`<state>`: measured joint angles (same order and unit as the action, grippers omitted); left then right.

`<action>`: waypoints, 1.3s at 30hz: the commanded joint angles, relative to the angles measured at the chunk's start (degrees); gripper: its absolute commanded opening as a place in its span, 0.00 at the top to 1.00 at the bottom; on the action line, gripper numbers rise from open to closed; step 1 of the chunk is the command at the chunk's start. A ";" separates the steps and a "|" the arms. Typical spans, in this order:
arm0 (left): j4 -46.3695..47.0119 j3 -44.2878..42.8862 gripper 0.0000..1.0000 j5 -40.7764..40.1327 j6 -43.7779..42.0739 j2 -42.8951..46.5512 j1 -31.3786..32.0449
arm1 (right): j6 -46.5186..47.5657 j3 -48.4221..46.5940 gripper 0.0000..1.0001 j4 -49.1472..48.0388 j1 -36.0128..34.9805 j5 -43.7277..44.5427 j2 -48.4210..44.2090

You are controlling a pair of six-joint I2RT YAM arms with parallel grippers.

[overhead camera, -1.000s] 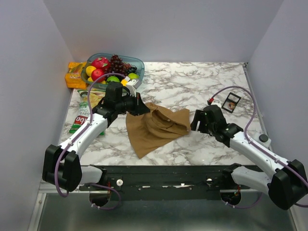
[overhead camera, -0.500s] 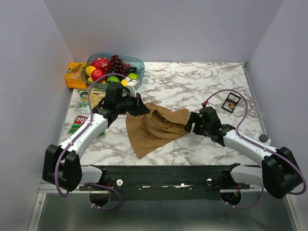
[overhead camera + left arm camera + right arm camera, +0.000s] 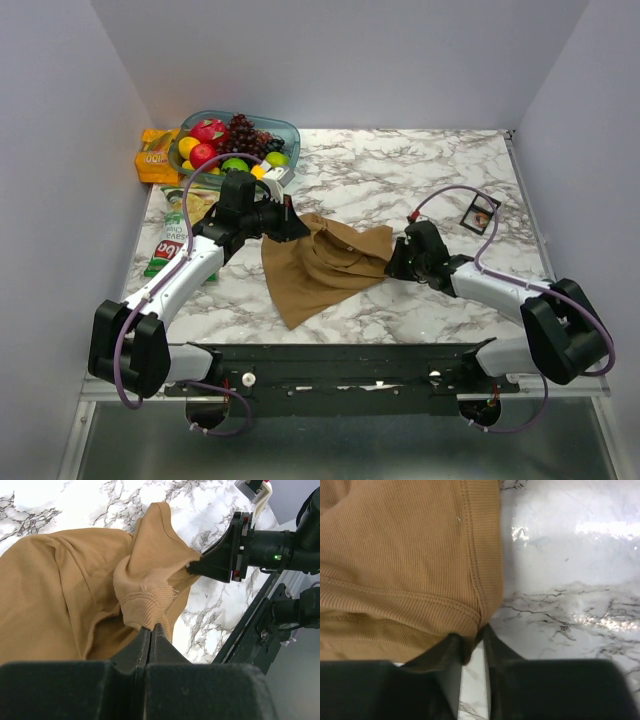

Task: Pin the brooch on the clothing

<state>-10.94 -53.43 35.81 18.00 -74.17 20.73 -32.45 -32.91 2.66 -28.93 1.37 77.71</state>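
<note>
Plainly, both grippers hold cloth and neither holds the brooch.
The right gripper's fingers are drawn nearly together on the hem corner of the top, taking only a thin bite. The left gripper is pressed shut on a bunched ribbed edge, and between them the top lies rumpled on the table. The brooch seems to sit in the small black tray, well apart beyond the right gripper, though it is too small to be sure. Pulling the cloth apart could slip the shallow right pinch off the hem. Freeing a gripper to fetch the brooch may let the folds slump.
</note>
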 commanded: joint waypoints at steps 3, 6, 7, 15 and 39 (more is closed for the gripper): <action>-0.75 -1.41 1.00 -5.83 -3.06 1.22 -0.25 | 2.38 -6.45 0.94 2.96 0.01 -0.23 -2.56; -0.66 -3.61 1.00 -9.53 -3.41 4.20 -0.25 | 5.98 -11.11 0.99 10.77 0.01 4.14 -6.34; -0.49 -5.18 1.00 -10.40 -3.67 5.86 -0.17 | 8.25 -14.78 0.99 14.71 0.01 5.56 -7.39; 2.58 -16.26 1.00 -18.23 -5.34 13.08 0.36 | 19.25 -36.51 0.99 28.18 -0.08 12.17 -16.18; 0.74 -46.42 1.00 -3.39 -5.10 19.95 0.98 | 35.70 -69.38 0.99 31.87 -0.08 0.28 -27.53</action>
<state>-9.54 -98.10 29.93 8.95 -53.87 21.85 2.07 -98.15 32.99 -29.17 -2.00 50.46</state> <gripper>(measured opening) 0.011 0.026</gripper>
